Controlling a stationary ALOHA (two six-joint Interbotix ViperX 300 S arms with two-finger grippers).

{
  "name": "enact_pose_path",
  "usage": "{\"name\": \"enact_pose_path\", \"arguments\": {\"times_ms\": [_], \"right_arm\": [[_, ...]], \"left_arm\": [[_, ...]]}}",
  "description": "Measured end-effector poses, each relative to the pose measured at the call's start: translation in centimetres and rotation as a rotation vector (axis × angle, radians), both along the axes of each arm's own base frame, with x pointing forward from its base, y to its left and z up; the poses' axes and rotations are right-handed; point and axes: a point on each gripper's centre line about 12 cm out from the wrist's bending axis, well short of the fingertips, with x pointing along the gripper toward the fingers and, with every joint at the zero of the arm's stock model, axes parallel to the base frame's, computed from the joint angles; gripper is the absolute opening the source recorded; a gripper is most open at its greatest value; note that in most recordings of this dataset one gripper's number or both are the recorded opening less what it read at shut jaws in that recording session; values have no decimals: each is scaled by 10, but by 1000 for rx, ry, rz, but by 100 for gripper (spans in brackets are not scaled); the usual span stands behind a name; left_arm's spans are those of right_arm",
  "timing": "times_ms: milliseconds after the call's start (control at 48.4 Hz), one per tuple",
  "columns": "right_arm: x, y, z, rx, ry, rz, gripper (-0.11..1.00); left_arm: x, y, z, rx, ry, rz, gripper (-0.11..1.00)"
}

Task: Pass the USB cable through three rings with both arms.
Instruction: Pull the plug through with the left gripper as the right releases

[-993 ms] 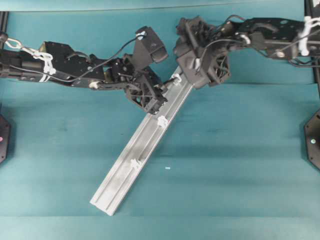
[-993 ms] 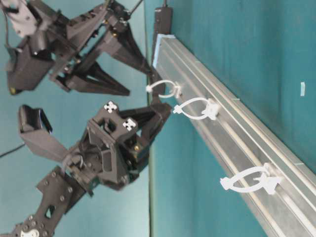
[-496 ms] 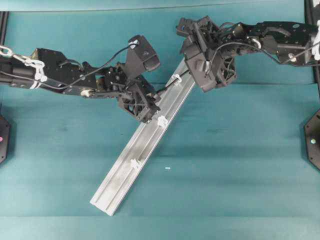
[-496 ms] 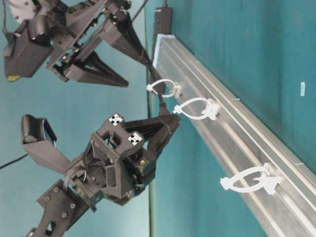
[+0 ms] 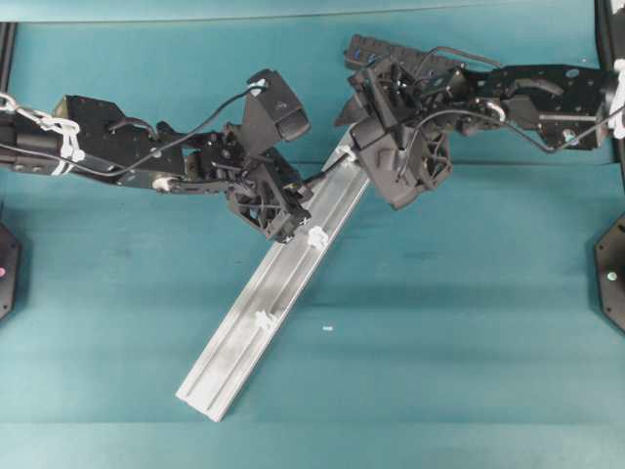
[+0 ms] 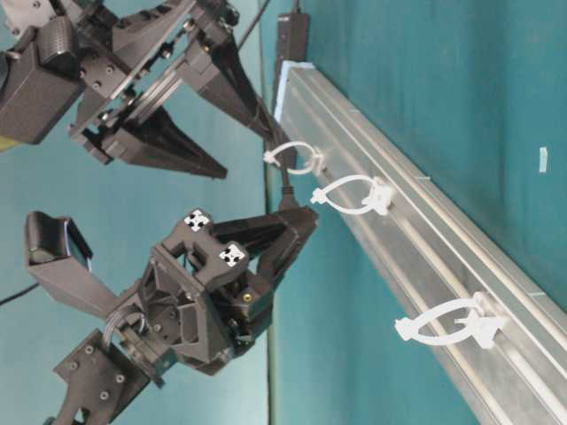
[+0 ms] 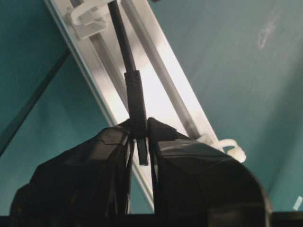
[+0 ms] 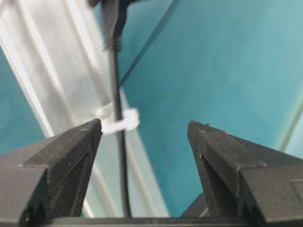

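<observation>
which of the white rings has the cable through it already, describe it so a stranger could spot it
Find the long silver rail lying diagonally on the teal table. Three white rings sit along it; take the top one, nearest the right gripper. Only it has the black USB cable threaded through.

No readable text, label, brand or number anywhere; only small white cross-pattern markers on left end effector.

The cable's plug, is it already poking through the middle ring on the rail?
No: in the left wrist view the plug sits pinched in the left hand, short of the middle ring, having passed only the first ring.
</observation>
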Motion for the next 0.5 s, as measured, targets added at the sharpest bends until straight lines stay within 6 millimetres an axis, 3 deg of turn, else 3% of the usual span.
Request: {"name": "enact_pose_path", "arguments": {"times_ms": [228,496], "right_arm": [[7,9,-14,24,9,6,81],[11,7,-18,46,-21,-46,81]], "left_arm": [[0,-2,4,2,-9,-5,10],[0,-3,4,2,-11,-6,10]]}}
